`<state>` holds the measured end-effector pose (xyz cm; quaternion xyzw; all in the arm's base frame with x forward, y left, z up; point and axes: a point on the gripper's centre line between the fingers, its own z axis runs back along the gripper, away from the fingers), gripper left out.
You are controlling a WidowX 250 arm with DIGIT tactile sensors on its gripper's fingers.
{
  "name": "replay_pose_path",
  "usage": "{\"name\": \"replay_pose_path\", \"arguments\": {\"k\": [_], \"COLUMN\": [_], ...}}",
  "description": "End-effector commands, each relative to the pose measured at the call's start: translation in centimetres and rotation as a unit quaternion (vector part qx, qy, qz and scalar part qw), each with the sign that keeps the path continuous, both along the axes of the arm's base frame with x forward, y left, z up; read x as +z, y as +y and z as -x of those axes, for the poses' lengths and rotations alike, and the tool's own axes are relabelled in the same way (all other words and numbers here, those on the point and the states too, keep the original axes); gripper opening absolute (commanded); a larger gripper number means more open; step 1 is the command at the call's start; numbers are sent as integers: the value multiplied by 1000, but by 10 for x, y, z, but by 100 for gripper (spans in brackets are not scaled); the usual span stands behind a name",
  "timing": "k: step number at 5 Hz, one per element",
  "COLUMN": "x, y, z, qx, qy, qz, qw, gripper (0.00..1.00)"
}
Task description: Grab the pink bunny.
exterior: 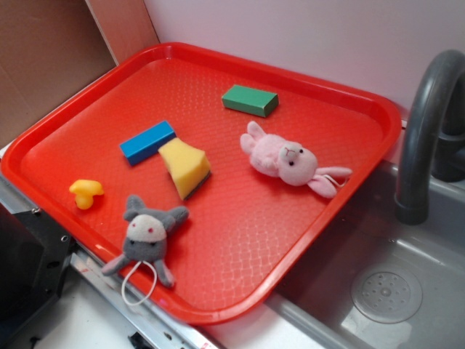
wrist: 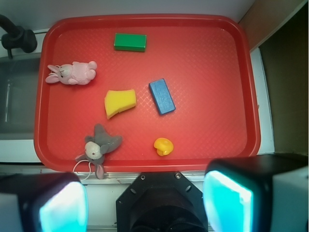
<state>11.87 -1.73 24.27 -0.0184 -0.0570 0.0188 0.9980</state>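
Toy kitchen, grey sink, faucet

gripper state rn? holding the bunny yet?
Gripper: open, holding nothing, above the tray's near edge. Pink bunny lies untouched on the red tray.

Counted on the red tray: two plush toys, pink bunny and grey plush; two blocks, green and blue; one yellow sponge; one yellow duck.
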Motion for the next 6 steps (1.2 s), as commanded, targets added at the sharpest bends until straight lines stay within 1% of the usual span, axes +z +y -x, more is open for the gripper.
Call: {"name": "replay_pose_path", "arguments": {"k": [1, 2, 3, 4, 5, 6], "x": [0, 4, -2, -14, -38, -63], "y": [0, -16, -37, -57, -82, -107], "z": [0, -21, -51, -79, -114, -136], "qx": [0, -87, -179, -239, -327, -416], "qy": [0, -38, -47, -50, -48, -38], "qz": [0, -43, -46, -70, -105, -128], "qw": [1000, 995, 982, 967, 938, 899], "gripper": [100, 100, 100, 100, 100, 100]}}
